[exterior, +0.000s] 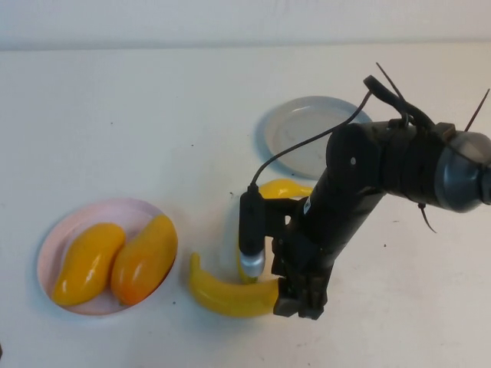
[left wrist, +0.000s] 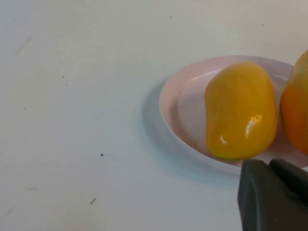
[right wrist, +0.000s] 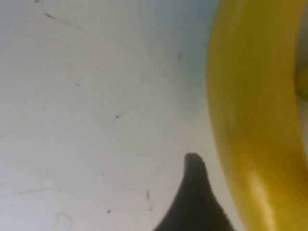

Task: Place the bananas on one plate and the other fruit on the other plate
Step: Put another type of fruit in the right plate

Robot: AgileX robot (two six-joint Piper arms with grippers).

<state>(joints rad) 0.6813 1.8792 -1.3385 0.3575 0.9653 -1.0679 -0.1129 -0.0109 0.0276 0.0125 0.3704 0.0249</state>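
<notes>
White tabletop [exterior: 115,115] is seen throughout. Both mangoes [exterior: 115,261] are held in the pink plate [exterior: 57,238]; the grey-blue plate [exterior: 303,126] is bare. Bananas [exterior: 226,295] lie between the plates, beneath the right gripper [exterior: 299,295], jaw state untold. The left gripper [left wrist: 274,192] sits beside the pink plate, likewise untold.

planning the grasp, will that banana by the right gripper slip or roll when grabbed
The near banana looks glossy, so it may slip. Its curve probably lets it pivot. The right gripper is at its end; the left gripper sits by the pink plate.
</notes>
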